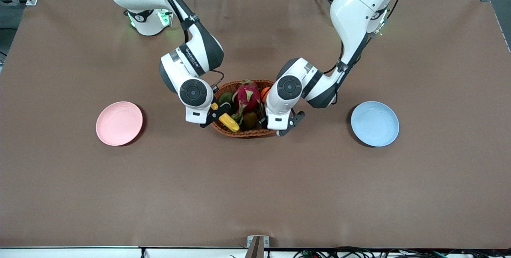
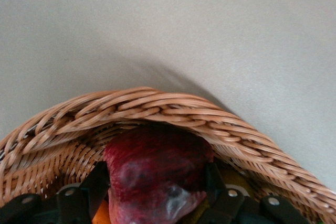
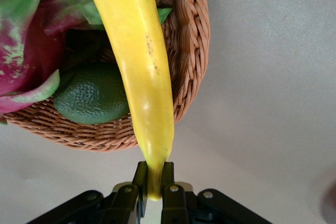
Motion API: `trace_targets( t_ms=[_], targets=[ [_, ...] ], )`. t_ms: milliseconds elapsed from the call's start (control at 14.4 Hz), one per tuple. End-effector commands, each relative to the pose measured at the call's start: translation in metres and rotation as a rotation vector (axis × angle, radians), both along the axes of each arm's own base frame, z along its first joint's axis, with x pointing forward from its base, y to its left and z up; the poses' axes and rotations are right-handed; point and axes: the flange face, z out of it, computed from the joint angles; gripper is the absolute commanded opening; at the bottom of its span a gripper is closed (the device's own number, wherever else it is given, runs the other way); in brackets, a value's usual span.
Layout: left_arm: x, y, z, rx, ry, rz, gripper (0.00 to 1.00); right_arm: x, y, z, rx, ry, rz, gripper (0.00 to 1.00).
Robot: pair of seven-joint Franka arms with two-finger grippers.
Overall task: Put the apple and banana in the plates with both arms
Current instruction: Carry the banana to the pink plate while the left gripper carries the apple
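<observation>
Banana (image 3: 140,72) is pinched at its tip between the fingers of my right gripper (image 3: 154,187), its length lying over the wicker basket (image 1: 244,132) rim beside a green fruit (image 3: 92,94). It looks stiff and smooth; held only by the end, I judge it could swing or slip, so a steady lift suits it. Apple (image 2: 155,179), dark red and lumpy, sits inside the basket against the woven wall, with the fingers of my left gripper (image 2: 157,198) closing on its two sides; it seems firm and light, best gripped across its widest part. Dragon fruit (image 1: 246,96) fills the basket's middle. Pink plate (image 1: 119,123) lies toward my right arm's end of the desk (image 1: 255,194), blue plate (image 1: 375,123) toward my left arm's end.
</observation>
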Motion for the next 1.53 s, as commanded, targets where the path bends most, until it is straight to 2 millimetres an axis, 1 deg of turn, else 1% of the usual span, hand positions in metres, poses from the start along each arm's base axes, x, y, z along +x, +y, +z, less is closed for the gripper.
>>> trace_targets(
  t_ms=[0,70,139,209,278,417,487,556,626,695,765,834,973,1043,1182,1251,1321,1390,1460],
  targets=[
    [0.001,0.002,0.043,0.005,-0.017,-0.013,0.22,0.002,-0.003,0.009,-0.029,-0.011,-0.066,0.0],
    [0.001,0.006,0.055,0.013,-0.012,-0.016,0.22,0.001,-0.002,0.017,-0.035,-0.025,-0.096,0.0],
    [0.0,0.011,0.071,0.032,-0.001,-0.035,0.22,0.002,-0.002,0.025,-0.036,-0.039,-0.117,0.0],
    [0.001,0.016,0.083,0.04,0.0,-0.058,0.22,0.002,-0.002,0.04,-0.027,-0.059,-0.134,0.0],
    [0.008,0.028,0.096,0.041,-0.008,-0.067,0.22,0.004,-0.004,0.052,-0.014,-0.066,-0.15,0.0],
    [0.028,0.067,0.11,0.046,-0.016,-0.074,0.23,0.01,-0.017,0.08,-0.033,-0.037,-0.173,0.0],
    [0.036,0.084,0.113,0.047,-0.016,-0.073,0.23,0.014,-0.024,0.095,-0.043,-0.02,-0.181,0.0],
    [0.044,0.104,0.113,0.061,0.001,-0.06,0.23,0.019,-0.035,0.108,-0.046,-0.014,-0.197,0.0],
    [0.05,0.125,0.113,0.093,0.01,-0.077,0.23,0.029,-0.061,0.115,-0.051,-0.014,-0.238,0.0],
    [0.062,0.151,0.115,0.133,0.002,-0.098,0.23,0.041,-0.091,0.113,-0.057,-0.003,-0.283,0.0],
    [0.07,0.174,0.111,0.17,0.01,-0.118,0.23,0.047,-0.119,0.104,-0.075,0.019,-0.324,0.0],
    [0.076,0.197,0.109,0.193,0.01,-0.153,0.23,0.052,-0.14,0.098,-0.086,0.031,-0.356,0.0],
    [0.086,0.247,0.105,0.208,0.018,-0.216,0.23,0.067,-0.199,0.093,-0.092,0.044,-0.444,0.0],
    [0.087,0.272,0.102,0.206,0.032,-0.235,0.24,0.072,-0.226,0.089,-0.103,0.047,-0.477,0.0],
    [0.08,0.304,0.096,0.207,0.052,-0.266,0.24,0.078,-0.265,0.085,-0.126,0.043,-0.524,0.0],
    [0.076,0.319,0.093,0.207,0.06,-0.274,0.25,0.077,-0.289,0.078,-0.137,0.053,-0.556,0.0],
    [0.074,0.338,0.09,0.205,0.074,-0.272,0.25,0.077,-0.309,0.072,-0.138,0.053,-0.585,0.0],
    [0.072,0.352,0.083,0.2,0.089,-0.28,0.25,0.075,-0.334,0.062,-0.14,0.054,-0.582,0.0],
    [0.071,0.364,0.077,0.194,0.088,-0.288,0.25,0.072,-0.352,0.054,-0.133,0.056,-0.543,0.0]
  ],
)
